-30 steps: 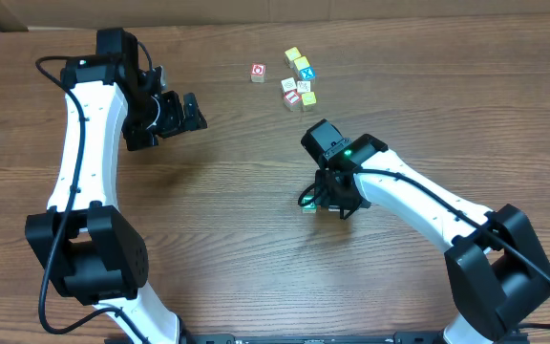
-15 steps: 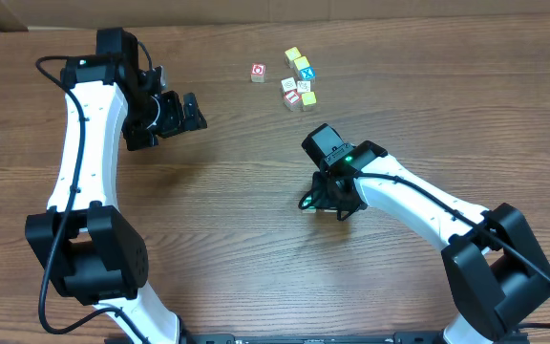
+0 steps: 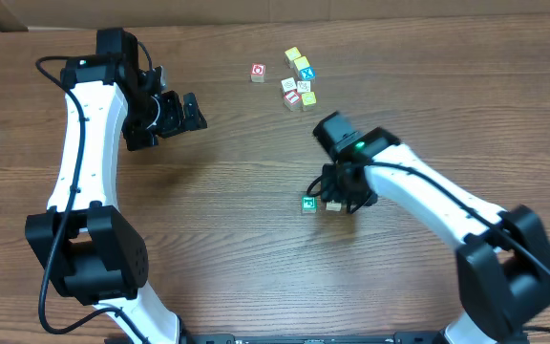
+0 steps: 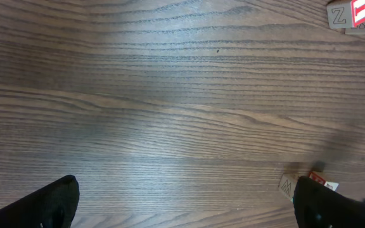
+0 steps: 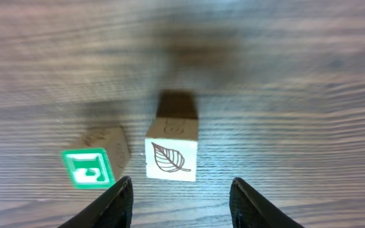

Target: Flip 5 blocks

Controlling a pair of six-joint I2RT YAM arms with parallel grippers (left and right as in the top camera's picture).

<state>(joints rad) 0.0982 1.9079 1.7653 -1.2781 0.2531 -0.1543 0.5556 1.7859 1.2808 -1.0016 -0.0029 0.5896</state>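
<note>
The right claw (image 5: 181, 204) hangs spread above the bench (image 3: 237, 191), pinching nothing. The leaf block (image 5: 172, 158) lies just ahead of the gap between its fingers, touching neither. A green block (image 5: 87, 168) lies just beside the leaf block. The left claw (image 3: 181, 110) is spread wide, well apart from the clustered blocks (image 3: 299, 81).

Table (image 3: 237, 239) dark wood-grain, matt; blocks (image 5: 171, 158) pale wood, printed faces seemingly smooth.
</note>
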